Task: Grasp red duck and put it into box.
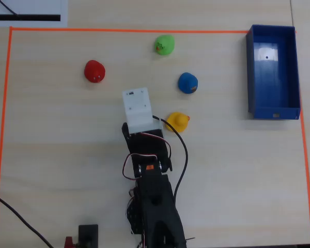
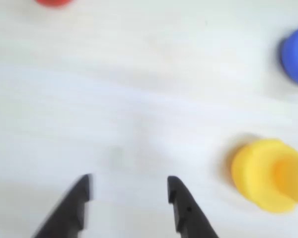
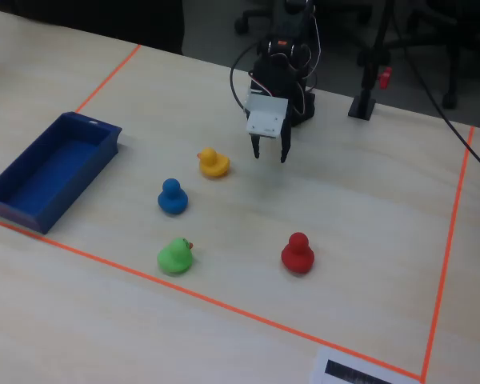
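Note:
The red duck stands alone on the pale table, up and to the left of the arm in the overhead view; it shows near the front in the fixed view and as a red sliver at the top edge of the wrist view. My gripper hangs open above bare table with nothing between its black fingers, well short of the red duck; in the fixed view it points down beside the yellow duck. The deep-blue box lies empty at the far right of the overhead view, at the left in the fixed view.
A yellow duck sits just right of the gripper's white housing, close to the right finger in the wrist view. A blue duck and a green duck stand beyond it. Orange tape frames the work area.

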### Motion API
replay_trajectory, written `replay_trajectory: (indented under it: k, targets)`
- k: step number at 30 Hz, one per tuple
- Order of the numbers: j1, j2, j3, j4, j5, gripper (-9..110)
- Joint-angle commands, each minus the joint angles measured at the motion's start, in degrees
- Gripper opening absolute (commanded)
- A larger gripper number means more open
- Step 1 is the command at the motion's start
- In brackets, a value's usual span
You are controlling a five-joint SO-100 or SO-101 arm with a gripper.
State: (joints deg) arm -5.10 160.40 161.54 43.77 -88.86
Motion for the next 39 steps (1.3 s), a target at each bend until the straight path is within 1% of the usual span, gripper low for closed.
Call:
replay_trajectory:
  k: [1, 7, 14, 18, 23, 28, 39]
  targets:
    - [-2.11, -19.69, -14.5, -3.43, 4.66, 35]
    - [-5.27, -40.78, -32.43, -8.35, 9.14, 42]
    - [-6.59, -58.36, -45.88, -13.54, 9.67, 48]
    - [-6.24, -66.18, -51.94, -13.54, 10.2, 51]
    - [-6.59, -75.41, -60.73, -11.69, 11.87, 51]
    - [-7.91, -82.09, -67.32, -12.04, 12.66, 50]
    - [-10.37, -87.8, -72.69, -12.66, 13.36, 50]
